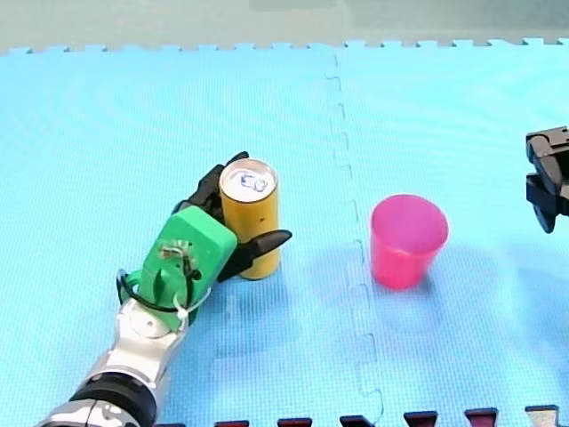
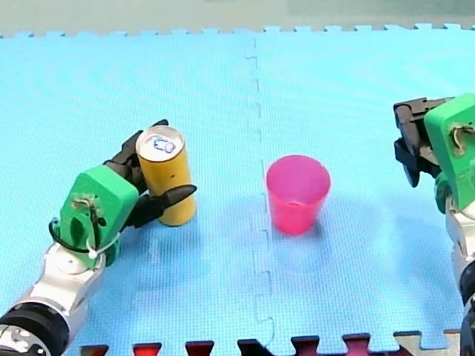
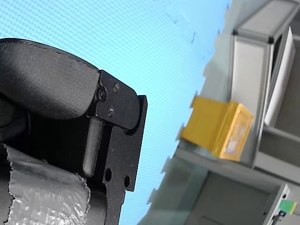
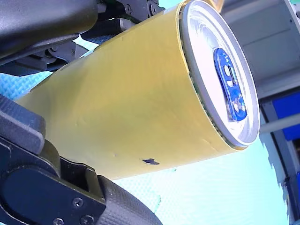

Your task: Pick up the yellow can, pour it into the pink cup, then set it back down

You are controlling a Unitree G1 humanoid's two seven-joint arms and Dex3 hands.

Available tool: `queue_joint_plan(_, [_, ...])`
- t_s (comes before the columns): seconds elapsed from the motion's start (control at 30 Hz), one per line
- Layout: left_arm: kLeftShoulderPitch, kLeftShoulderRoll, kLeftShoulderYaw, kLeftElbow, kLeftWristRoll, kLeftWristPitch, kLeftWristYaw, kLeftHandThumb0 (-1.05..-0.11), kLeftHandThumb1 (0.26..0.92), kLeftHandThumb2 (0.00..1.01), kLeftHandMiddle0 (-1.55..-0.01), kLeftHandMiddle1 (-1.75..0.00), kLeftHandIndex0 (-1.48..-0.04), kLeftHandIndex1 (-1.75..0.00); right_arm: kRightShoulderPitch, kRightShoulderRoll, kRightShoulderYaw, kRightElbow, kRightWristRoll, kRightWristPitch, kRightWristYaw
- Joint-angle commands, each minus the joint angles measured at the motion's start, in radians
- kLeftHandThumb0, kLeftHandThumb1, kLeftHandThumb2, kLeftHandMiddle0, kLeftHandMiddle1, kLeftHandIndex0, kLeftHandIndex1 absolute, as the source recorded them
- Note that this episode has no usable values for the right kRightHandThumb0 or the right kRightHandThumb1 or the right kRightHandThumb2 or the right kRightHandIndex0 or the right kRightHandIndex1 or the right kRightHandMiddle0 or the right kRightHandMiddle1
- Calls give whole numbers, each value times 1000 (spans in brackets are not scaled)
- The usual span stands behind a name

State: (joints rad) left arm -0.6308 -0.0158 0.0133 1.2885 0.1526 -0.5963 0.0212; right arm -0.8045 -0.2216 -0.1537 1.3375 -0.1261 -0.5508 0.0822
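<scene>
Left robot hand (image 2: 141, 204) low at left, fingers (image 1: 267, 242) clamped round yellow can (image 1: 252, 218), one in front, others behind; blue foam mat (image 1: 133, 116), jigsaw seams, under everything; right robot hand (image 2: 415, 144) at mat's right edge, holding nothing, grip state unclear; can upright on mat, silver top up, left of pink cup (image 1: 407, 240); cup upright, just right of mat's seam.

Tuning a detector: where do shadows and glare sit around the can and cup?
First head view: faint shadows fan over the mat either side of the pink cup; the lid of the yellow can, gripped by the left hand, shines pale; the right hand hangs far right. Second wrist view: that lid gleams white.
</scene>
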Motion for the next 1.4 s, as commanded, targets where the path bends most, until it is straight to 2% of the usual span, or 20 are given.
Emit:
queue_joint_plan(0.0, [-3, 1, 2, 1, -4, 8, -11, -896, 761, 1, -549, -57, -448, -36, 1, -6, 2, -1, -1, -6, 0])
queue_joint_plan(0.03, [-2, 1, 4, 0, -7, 9, -17, -886, 764, 2, -608, -72, -502, -45, 2, -7, 3, -1, -2, -7, 0])
queue_joint_plan(0.07, [-1, 2, 5, -1, -10, 9, -22, -825, 771, 4, -745, -94, -655, -62, 2, -7, 4, -1, -2, -7, 0])
queue_joint_plan(0.17, [-1, 5, 15, -5, -22, 0, -28, -487, 753, 1, -1048, -120, -983, -80, 1, -6, 6, -1, -3, -8, -1])
queue_joint_plan(0.27, [2, -1, 41, -8, -52, -12, -33, -404, 754, 1, -1155, -99, -1109, -61, 1, -7, 6, -1, -3, -8, 0])
queue_joint_plan(0.5, [4, -8, 84, -9, -98, -17, -41, -422, 764, 3, -1282, -105, -1201, -51, 1, -7, 8, 0, -4, -8, -1])
queue_joint_plan(1.07, [8, -3, 133, -19, -140, -36, -80, -413, 766, 0, -1331, -49, -1217, -10, -1, -4, 6, 0, -2, -11, -1])
queue_joint_plan(1.17, [6, -1, 131, -19, -130, -36, -52, -411, 765, 0, -1337, -43, -1220, -9, -2, -2, 7, 0, -3, -11, -2])
queue_joint_plan(1.37, [-21, 4, 92, -19, -58, -14, 113, -406, 761, 0, -1339, -29, -1222, -5, 0, 1, 7, 0, -2, -12, -1])
